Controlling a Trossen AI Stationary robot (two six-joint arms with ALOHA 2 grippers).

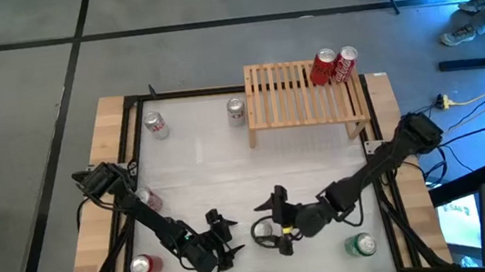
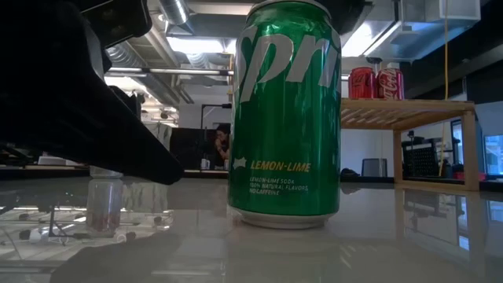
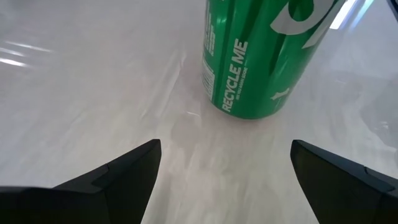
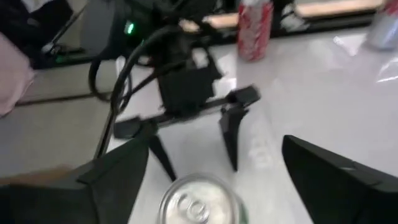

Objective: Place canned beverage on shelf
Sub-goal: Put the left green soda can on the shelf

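Observation:
A green lemon-lime can (image 2: 284, 114) stands upright on its base on the white table, near the front edge and midway across (image 1: 263, 232). My left gripper (image 1: 227, 236) is open just left of the can, which stands a little ahead of its fingers (image 3: 224, 168). My right gripper (image 1: 276, 225) is open on the can's right. It sits much higher, its fingers above the can's top (image 4: 198, 204) without touching. The light-wood slatted shelf (image 1: 306, 92) stands at the far right and carries two red cans (image 1: 333, 66) at its right end.
Other cans stand on the table: a green one (image 1: 360, 245) at the near right, a red one (image 1: 145, 266) at the near left, one (image 1: 147, 199) by the left arm, and two (image 1: 156, 125) (image 1: 236, 109) at the far side. Most of the shelf's top is bare slats.

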